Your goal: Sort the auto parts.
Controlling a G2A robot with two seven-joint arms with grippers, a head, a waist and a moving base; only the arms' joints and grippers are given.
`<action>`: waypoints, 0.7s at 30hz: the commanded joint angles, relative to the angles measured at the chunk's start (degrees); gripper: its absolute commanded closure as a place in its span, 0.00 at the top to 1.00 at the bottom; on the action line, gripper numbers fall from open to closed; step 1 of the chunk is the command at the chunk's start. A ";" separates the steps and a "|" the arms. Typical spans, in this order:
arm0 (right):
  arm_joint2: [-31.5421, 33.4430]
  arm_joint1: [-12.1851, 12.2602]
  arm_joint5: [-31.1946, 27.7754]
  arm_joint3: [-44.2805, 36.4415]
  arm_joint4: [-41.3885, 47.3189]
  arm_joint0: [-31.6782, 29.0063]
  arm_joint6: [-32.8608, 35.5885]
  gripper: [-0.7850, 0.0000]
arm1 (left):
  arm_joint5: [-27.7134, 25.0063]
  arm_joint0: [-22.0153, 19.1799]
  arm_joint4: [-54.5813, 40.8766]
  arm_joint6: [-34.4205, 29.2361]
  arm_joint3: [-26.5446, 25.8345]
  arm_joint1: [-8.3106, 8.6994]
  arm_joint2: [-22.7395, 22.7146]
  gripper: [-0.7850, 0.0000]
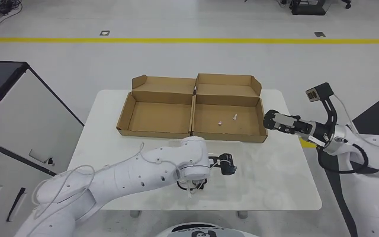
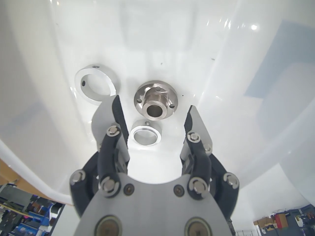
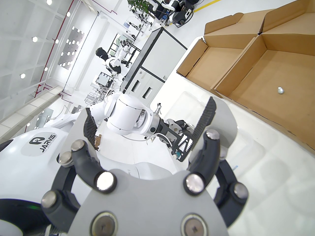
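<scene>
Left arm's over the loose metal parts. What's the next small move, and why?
Probably lower the left gripper straight down over the flanged hub. Its jaws stand open and the hub sits upright about midway between their tips. The small ring lies close beside it and the large ring farther off, so keep the descent centred before closing.

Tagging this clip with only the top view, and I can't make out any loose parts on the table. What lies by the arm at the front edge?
Observer: Three metal parts on the table: a large ring, a flanged hub and a small ring.
Operator: Gripped?
Observer: No, the left gripper has its jaws open, empty.
Operator: The right one?
Observer: The right gripper is open and empty too.
</scene>
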 commanded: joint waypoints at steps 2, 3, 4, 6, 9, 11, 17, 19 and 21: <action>0.00 0.00 0.00 0.00 0.00 0.00 0.00 1.00 | -0.08 -0.09 0.70 0.00 -0.35 0.15 0.79 0.66; 0.00 0.00 0.00 0.00 0.00 0.00 0.00 1.00 | 0.01 -0.08 0.94 0.00 -0.40 0.16 1.02 0.62; 0.00 0.00 0.00 0.00 0.00 0.00 0.00 1.00 | 0.17 -0.01 0.89 0.00 -0.47 0.13 1.06 0.59; 0.00 0.00 0.00 0.00 0.00 0.00 0.00 1.00 | 0.16 0.14 0.84 0.00 -0.38 0.08 0.96 0.52; 0.00 0.00 0.00 0.00 0.00 0.00 0.00 1.00 | 0.02 0.40 1.02 0.24 -0.36 0.00 0.72 0.49; 0.00 0.00 0.00 0.00 0.00 0.00 0.00 1.00 | 0.08 0.57 1.17 0.16 -0.43 -0.02 0.52 0.48; 0.00 0.00 0.00 0.00 0.00 0.00 0.00 1.00 | 0.75 1.00 1.76 0.00 -0.31 -0.07 0.13 0.48; 0.00 0.00 0.00 0.00 0.00 0.00 0.00 1.00 | 1.16 1.09 2.05 0.00 -0.12 -0.11 0.07 0.47; 0.00 0.00 0.00 0.00 0.00 0.00 0.00 1.00 | 1.44 1.07 2.36 0.00 0.06 -0.17 0.10 0.46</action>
